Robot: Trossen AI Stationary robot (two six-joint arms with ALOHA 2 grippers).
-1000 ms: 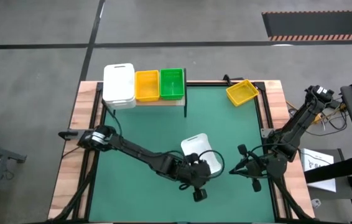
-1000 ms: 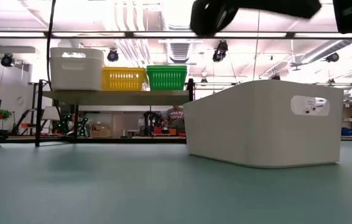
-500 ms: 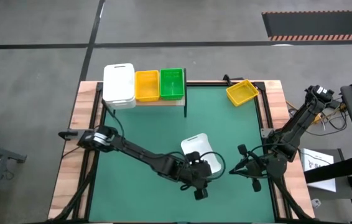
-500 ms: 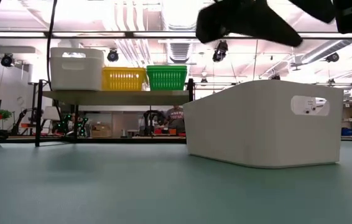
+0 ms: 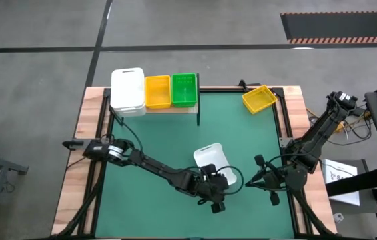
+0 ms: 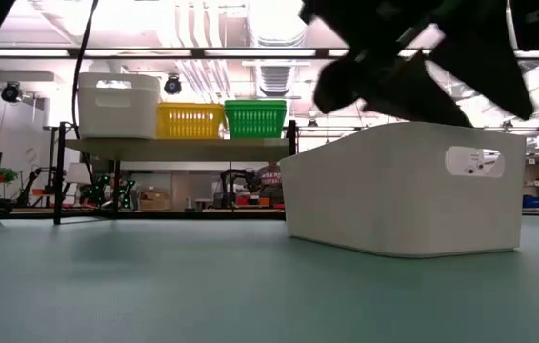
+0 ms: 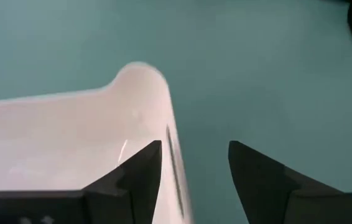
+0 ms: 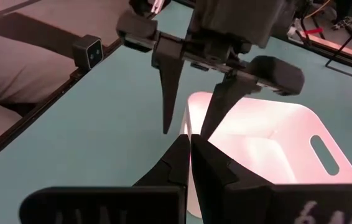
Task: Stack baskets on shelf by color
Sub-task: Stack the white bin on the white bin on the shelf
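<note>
A white basket (image 5: 213, 163) stands on its bottom on the green mat (image 5: 148, 140). My left gripper (image 7: 194, 146) is open just above the basket's near end wall (image 7: 175, 168). One finger is over the inside and the other is outside. My right gripper (image 8: 191, 152) is shut and holds nothing, right of the basket near the table's right edge. On the shelf (image 6: 179, 148) at the far left stand a white basket (image 5: 127, 91), a yellow one (image 5: 157, 91) and a green one (image 5: 184, 89), side by side.
Another yellow basket (image 5: 258, 99) lies tilted at the far right corner of the mat. Wooden borders (image 5: 75, 173) frame the mat on both sides. The shelf's black posts (image 6: 58, 171) stand at the far left.
My left gripper has opened and come down toward the white basket's near wall. The basket has stayed where it was.
</note>
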